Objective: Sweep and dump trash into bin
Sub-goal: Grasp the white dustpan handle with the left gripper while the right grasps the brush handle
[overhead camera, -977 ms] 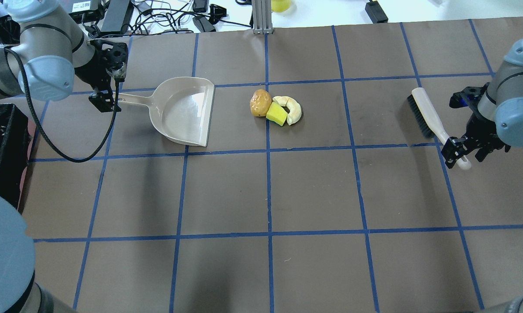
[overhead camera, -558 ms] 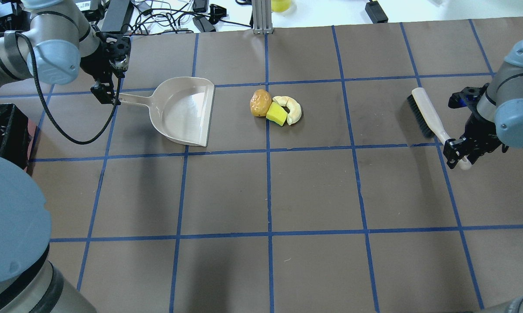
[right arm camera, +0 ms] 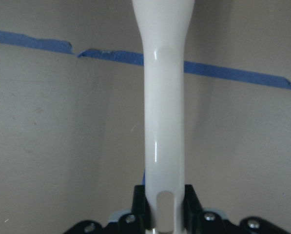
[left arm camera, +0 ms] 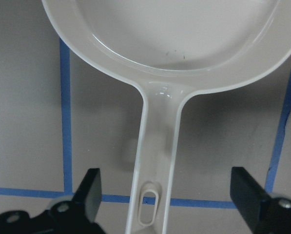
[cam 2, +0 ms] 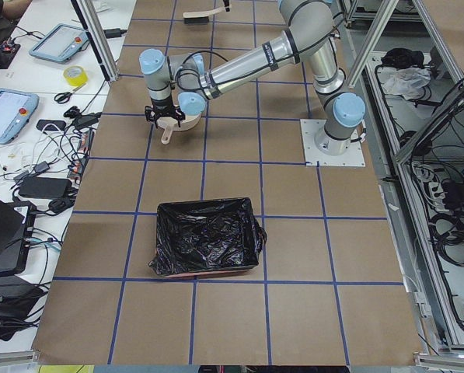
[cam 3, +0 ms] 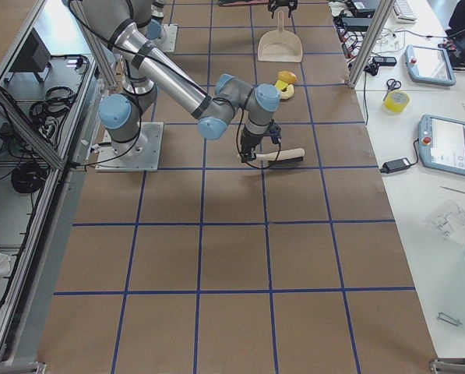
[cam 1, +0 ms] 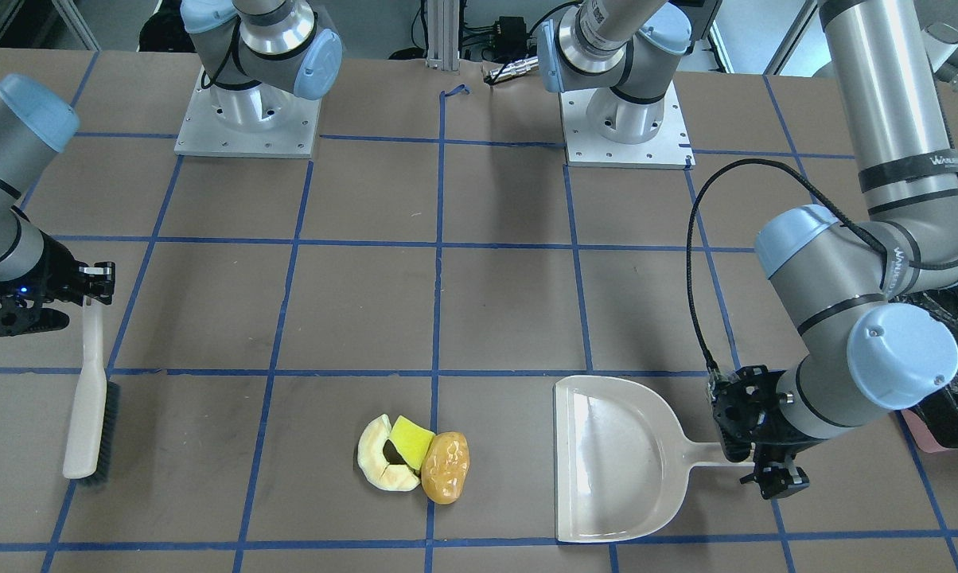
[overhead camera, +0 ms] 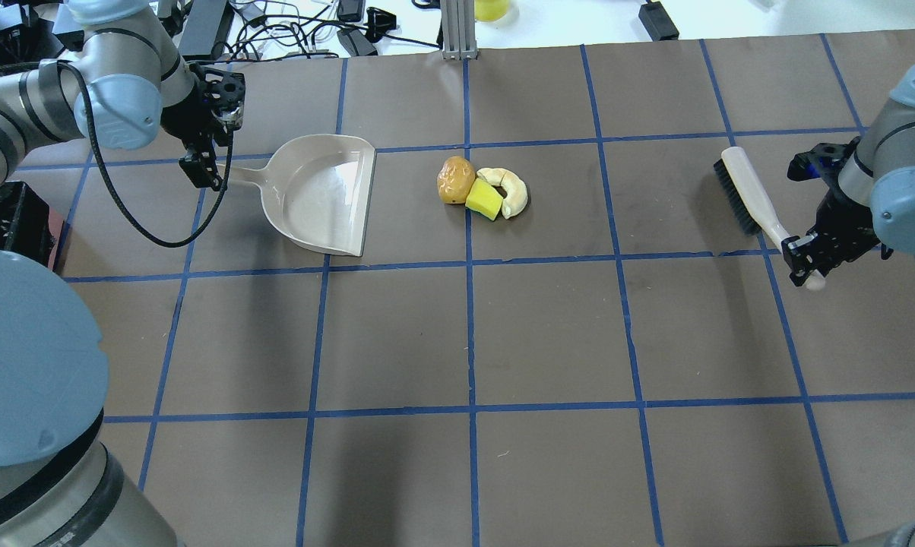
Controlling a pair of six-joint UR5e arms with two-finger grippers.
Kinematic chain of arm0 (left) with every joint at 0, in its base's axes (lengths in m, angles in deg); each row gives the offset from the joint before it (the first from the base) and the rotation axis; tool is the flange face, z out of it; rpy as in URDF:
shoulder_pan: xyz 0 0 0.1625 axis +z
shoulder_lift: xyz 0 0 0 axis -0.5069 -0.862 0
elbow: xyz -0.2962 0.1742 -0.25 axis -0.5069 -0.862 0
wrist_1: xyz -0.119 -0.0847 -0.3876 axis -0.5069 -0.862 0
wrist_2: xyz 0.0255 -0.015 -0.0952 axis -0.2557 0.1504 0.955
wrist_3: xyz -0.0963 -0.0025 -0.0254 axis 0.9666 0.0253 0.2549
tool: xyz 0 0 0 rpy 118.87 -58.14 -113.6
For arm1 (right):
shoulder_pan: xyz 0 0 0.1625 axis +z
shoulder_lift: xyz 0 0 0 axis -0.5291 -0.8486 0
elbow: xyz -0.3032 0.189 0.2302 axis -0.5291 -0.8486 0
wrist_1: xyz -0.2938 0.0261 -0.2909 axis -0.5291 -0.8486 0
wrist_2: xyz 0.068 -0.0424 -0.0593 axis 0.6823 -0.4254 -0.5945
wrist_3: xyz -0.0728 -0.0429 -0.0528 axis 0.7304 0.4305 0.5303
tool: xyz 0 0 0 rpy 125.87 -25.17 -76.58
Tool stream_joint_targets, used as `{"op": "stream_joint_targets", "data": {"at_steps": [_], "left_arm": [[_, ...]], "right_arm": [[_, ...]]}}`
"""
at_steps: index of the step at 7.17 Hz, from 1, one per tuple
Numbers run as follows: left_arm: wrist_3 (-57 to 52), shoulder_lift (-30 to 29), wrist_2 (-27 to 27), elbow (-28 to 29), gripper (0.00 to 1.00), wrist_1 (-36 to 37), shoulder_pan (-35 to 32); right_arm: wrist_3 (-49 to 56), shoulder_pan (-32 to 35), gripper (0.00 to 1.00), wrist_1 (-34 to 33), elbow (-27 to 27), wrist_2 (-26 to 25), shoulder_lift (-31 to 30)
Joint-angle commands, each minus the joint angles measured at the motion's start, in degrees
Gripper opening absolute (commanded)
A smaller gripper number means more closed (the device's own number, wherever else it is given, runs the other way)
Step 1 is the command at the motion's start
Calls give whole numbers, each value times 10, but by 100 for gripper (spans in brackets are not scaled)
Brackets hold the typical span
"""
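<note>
The trash (overhead camera: 484, 188) is a golden-brown lump, a yellow-green wedge and a pale cream ring, clustered mid-table; it also shows in the front view (cam 1: 411, 455). The beige dustpan (overhead camera: 322, 194) lies left of it, mouth toward it. My left gripper (overhead camera: 208, 173) is open and hovers above the end of the dustpan handle (left arm camera: 155, 161) without touching it. My right gripper (overhead camera: 803, 262) is shut on the handle (right arm camera: 164, 122) of the brush (overhead camera: 746, 194), at its end. The bin (cam 2: 207, 237), pink with a black bag, stands at the table's left end.
The bin's corner (overhead camera: 9, 216) shows at the overhead view's left edge, just behind my left arm. Cables and boxes (overhead camera: 290, 30) lie beyond the table's far edge. A metal post (overhead camera: 457, 30) stands at the far middle edge.
My left gripper has lowered a little over the end of the dustpan handle and still hovers above it. My right gripper has closed on the brush handle. The trash and dustpan have not moved.
</note>
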Motion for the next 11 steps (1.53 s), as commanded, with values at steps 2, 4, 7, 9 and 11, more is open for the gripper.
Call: {"op": "stream_joint_targets", "data": {"at_steps": [2,4,7,9,11], "left_arm": [[-3,-5,0,-6,94,3,6],[-4,-10,1,-5,94,4,8],[-5,-17,1,-19,94,21,9],[-8,-15,1,-22,68,26,9],[-9,-14,1,-22,44,26,9]], "right_arm": [[-80,60,0,5,-25,-8,-20],[-220,125,0,34,-55,-9,-14],[-393,218,0,65,-91,-8,12],[-442,297,0,111,-123,-76,56],[-503,337,0,170,-198,-83,104]]}}
